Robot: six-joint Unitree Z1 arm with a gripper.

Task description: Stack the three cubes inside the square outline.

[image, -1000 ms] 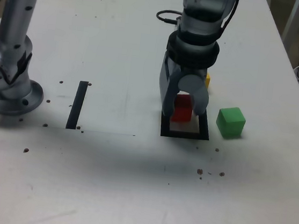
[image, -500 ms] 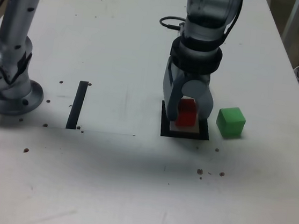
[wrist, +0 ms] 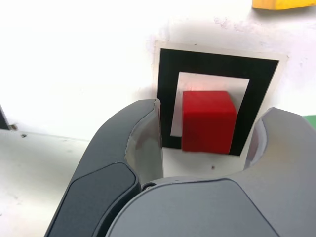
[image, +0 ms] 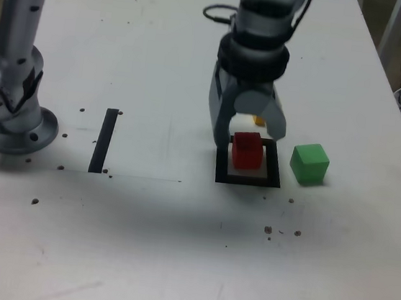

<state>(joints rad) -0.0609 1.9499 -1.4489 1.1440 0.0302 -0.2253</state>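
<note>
Red cube down inside the square outline, gripper spread wide above it!
Green cube just outside the frame, clear only in exterior view; yellow cube sharper from wrist.

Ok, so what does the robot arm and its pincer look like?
The silver-grey metal arm ends in a black ribbed collar, with a black cable looping behind it. Its pincer has two broad, curved grey plastic fingers with paler inner faces.
</note>
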